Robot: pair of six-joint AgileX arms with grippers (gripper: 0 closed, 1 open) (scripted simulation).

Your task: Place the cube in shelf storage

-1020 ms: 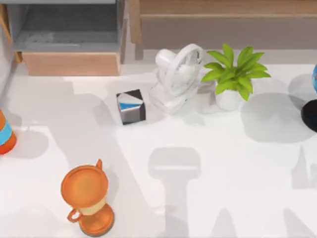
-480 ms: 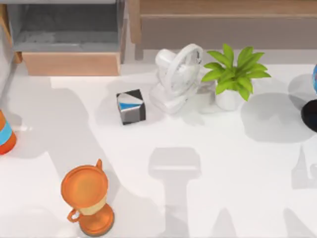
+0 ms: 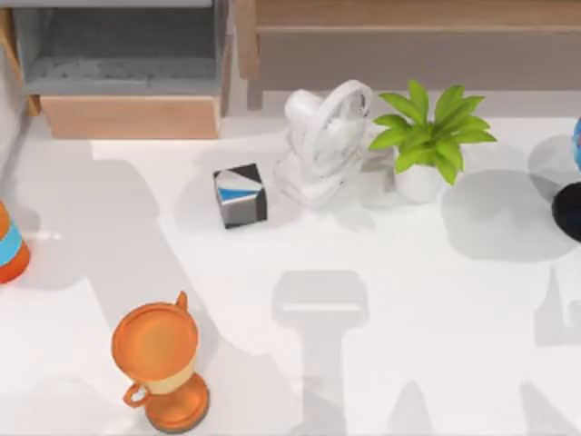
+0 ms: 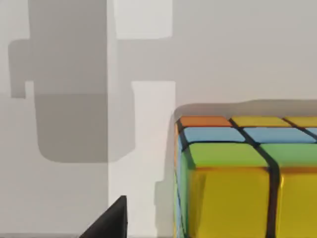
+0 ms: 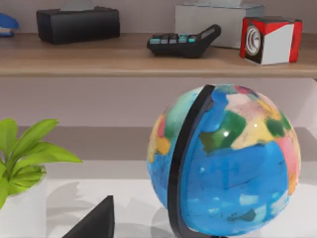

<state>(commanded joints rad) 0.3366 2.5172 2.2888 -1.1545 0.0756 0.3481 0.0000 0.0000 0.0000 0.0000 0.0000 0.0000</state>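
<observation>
Cube (image 4: pixel 247 173) sits at the lower right of the left wrist view, resting on the white table (image 4: pixel 148 64), its top a grid of orange, blue and green squares and its near face yellow. It looks like a hard plastic puzzle: probably light, stiff, with smooth and somewhat slippery faces, and not fragile. The safest hold would be across two opposite flat side faces, at mid-height, so the fingers press square and the layers do not twist.

Being a cube, it has no long axis; it stands flat, one face up, with its yellow side turned toward the left wrist camera.

A dark finger (image 4: pixel 111 220) of the left gripper shows at the lower edge of that view, just beside the cube and apart from it; whether the left gripper is spread or closed I cannot tell. The same goes for the right gripper, whose dark finger (image 5: pixel 96 220) hangs near the globe (image 5: pixel 225 158).

The shelf (image 3: pixel 408 27) runs along the upper right of the top view.
</observation>
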